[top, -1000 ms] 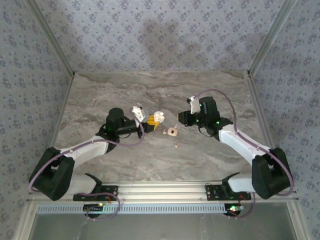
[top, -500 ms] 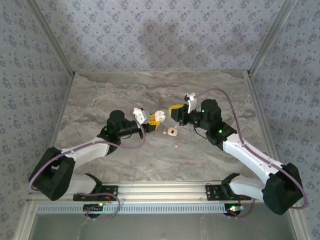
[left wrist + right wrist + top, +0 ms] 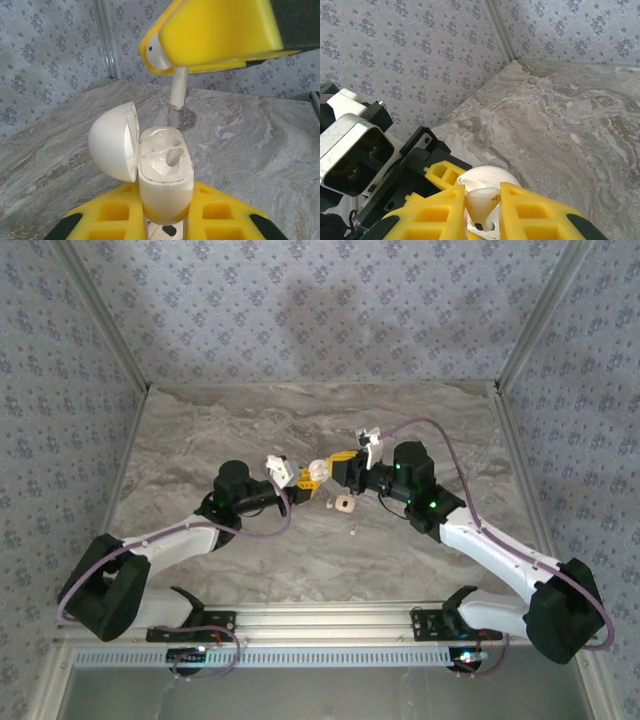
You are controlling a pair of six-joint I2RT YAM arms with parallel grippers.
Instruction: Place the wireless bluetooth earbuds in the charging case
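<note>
The left gripper (image 3: pixel 165 222) pinches the white charging case (image 3: pixel 165 182) upright by its base, its lid (image 3: pixel 112 142) hinged open. Just beyond and above it, the right gripper (image 3: pixel 481 215) clamps an earbud (image 3: pixel 178 85), stem pointing down, clear of the case's mouth

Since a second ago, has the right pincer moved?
Yes. Seen from above, the right pincer has swung left: it was beyond and to the right of the small peach piece, and now hangs almost straight beyond it.
</note>
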